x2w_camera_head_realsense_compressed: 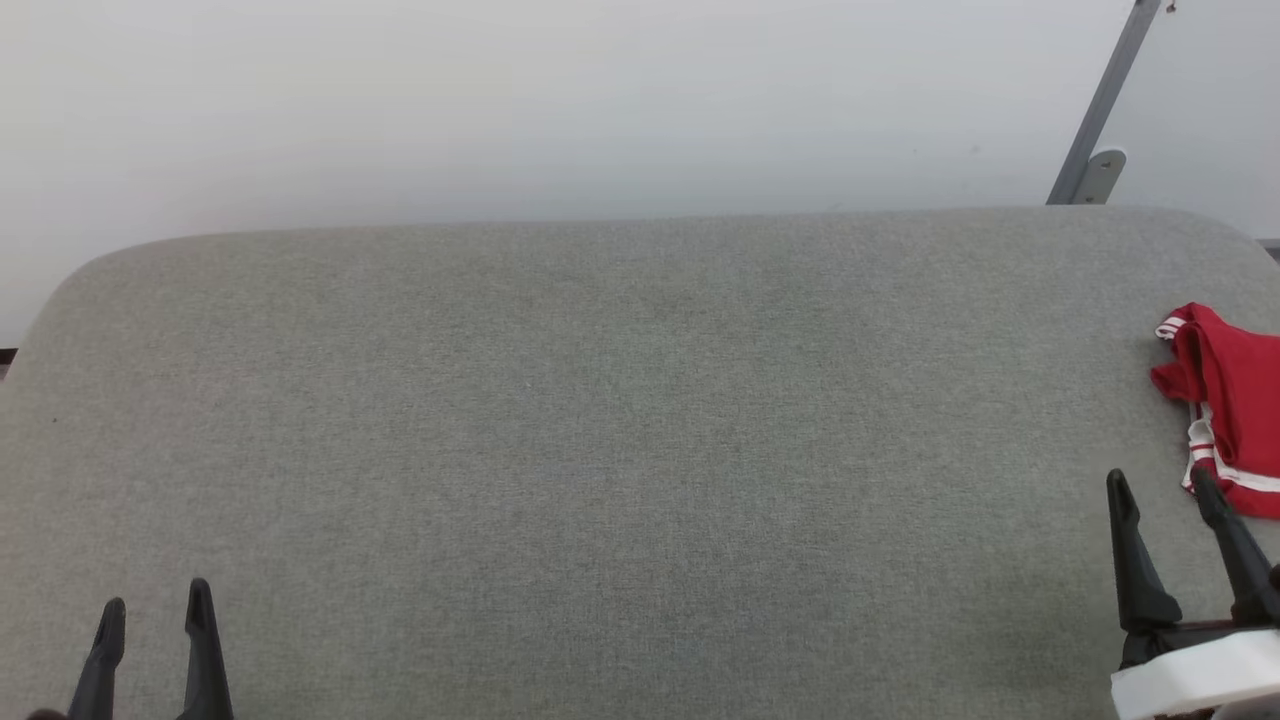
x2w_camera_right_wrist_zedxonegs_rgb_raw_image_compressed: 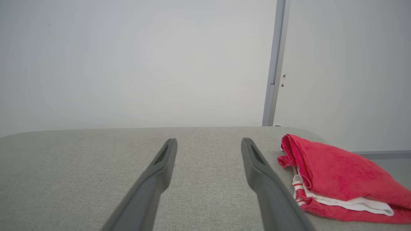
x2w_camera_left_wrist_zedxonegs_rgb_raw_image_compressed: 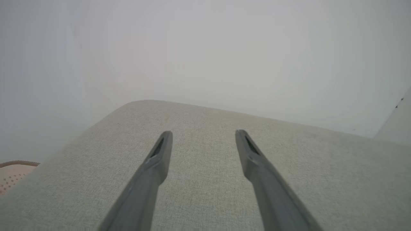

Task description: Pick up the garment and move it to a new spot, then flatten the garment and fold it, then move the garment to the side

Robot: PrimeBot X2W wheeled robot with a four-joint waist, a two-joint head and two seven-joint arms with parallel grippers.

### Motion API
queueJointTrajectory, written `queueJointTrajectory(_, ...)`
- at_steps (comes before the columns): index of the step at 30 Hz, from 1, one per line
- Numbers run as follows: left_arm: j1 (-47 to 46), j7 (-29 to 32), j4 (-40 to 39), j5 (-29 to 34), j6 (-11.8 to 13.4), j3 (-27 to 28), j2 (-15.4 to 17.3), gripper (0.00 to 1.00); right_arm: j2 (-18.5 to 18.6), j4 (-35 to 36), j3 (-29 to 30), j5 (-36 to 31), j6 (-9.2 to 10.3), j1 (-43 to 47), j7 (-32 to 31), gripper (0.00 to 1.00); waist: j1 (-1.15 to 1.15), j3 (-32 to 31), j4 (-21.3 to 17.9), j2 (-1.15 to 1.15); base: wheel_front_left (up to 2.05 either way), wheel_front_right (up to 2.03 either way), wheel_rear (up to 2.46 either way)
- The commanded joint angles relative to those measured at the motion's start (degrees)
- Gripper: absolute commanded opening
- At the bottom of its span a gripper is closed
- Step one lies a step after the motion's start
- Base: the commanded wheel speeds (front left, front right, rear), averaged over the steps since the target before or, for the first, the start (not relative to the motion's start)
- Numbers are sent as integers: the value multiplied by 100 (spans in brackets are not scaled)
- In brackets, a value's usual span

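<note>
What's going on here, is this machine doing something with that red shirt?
A two-armed robot faces a grey padded table. Nothing is being held: the left gripper and the right gripper are both open and empty. The garment, a red shirt with white trim, lies folded at the table's right edge. The right gripper hovers just beside it without gripping it, while the left gripper is far off at the other end.

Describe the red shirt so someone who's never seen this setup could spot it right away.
Take the wide grey fabric surface against the white wall and go to its right end, near the slanted metal post. There, beside the right gripper, lies the garment, folded up. It's the only bright red thing, with red-white striped trim.
</note>
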State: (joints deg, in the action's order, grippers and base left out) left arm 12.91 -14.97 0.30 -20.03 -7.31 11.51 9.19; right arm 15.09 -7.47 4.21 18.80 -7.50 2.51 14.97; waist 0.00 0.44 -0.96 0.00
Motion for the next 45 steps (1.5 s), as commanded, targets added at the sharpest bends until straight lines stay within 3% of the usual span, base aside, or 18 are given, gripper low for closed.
queueJointTrajectory(1,60,-27,-6,-2,-19,-10,-12,100,-36,40,28,-13,3,83,25,100,0,-24,23,0,0,0,0)
queueJointTrajectory(19,99,-27,191,96,-19,-577,294,100,-235,205,76,-88,3,312,25,100,0,-126,44,0,0,0,0)
queueJointTrajectory(45,-88,-27,289,-62,-19,-663,234,100,-230,207,39,-113,3,356,25,100,0,-95,31,0,0,0,0)
